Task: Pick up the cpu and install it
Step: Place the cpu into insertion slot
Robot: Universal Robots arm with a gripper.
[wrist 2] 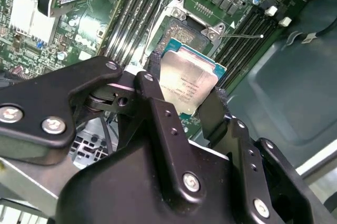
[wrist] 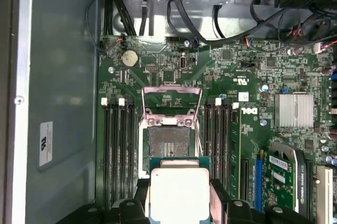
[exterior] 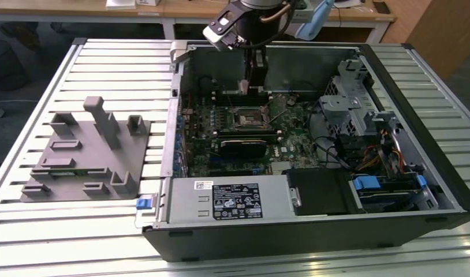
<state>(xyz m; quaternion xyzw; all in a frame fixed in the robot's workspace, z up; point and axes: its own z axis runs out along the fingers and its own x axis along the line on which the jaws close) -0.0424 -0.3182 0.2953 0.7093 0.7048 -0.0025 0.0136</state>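
My black claw (wrist 2: 185, 91) grips the small flat square silver-topped cpu (wrist: 179, 192) by two opposite edges. I hold it above the open black square socket (wrist: 169, 142) on the green motherboard (wrist: 231, 76), not touching.

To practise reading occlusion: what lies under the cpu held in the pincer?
The open socket and green motherboard show past the cpu, gripped by the pincer. The board directly beneath it and its underside are covered.
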